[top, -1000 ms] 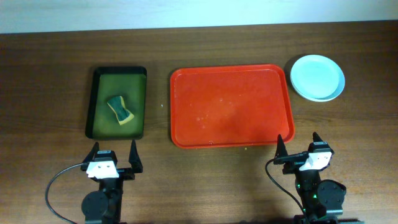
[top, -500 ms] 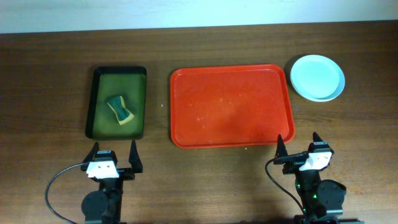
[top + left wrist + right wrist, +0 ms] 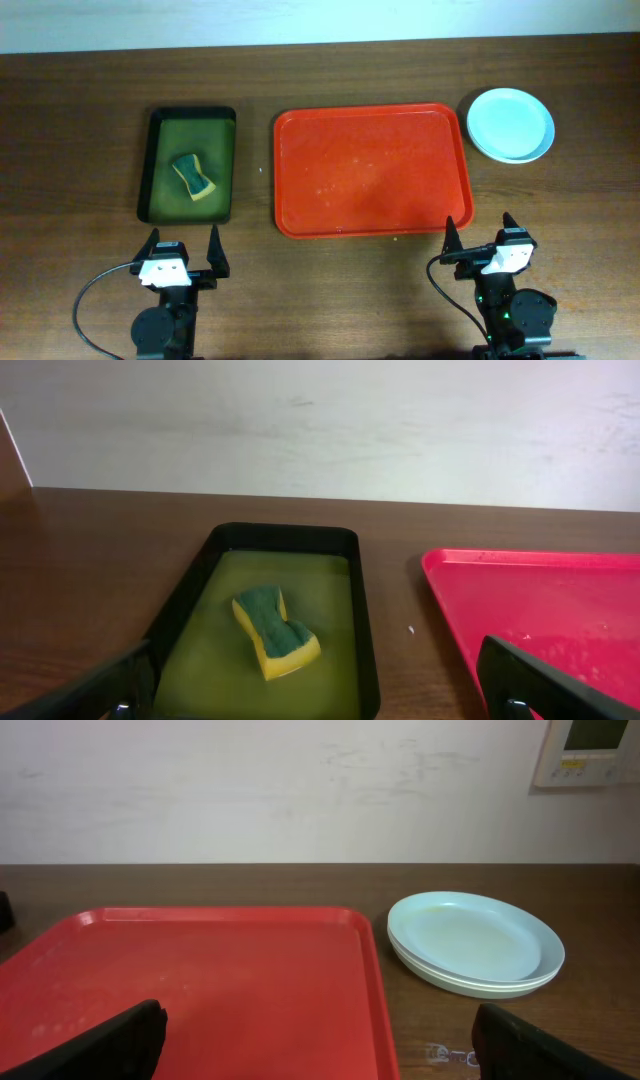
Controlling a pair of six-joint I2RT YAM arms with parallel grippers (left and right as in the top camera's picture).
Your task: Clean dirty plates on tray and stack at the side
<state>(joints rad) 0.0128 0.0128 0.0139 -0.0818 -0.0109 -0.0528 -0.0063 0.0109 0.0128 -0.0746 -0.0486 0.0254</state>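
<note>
The red tray (image 3: 372, 170) lies in the middle of the table with no plates on it, only faint wet specks; it also shows in the left wrist view (image 3: 560, 600) and the right wrist view (image 3: 200, 980). The plates (image 3: 511, 124) sit stacked to the tray's right at the back, a pale blue one on top; the right wrist view (image 3: 475, 940) shows the stacked rims. My left gripper (image 3: 182, 248) is open and empty near the front edge, below the dark tray. My right gripper (image 3: 481, 232) is open and empty by the red tray's front right corner.
A dark green-black tray (image 3: 188, 165) with a green bottom stands left of the red tray and holds a green and yellow sponge (image 3: 193, 176), also seen in the left wrist view (image 3: 276, 630). A white wall runs along the table's back edge.
</note>
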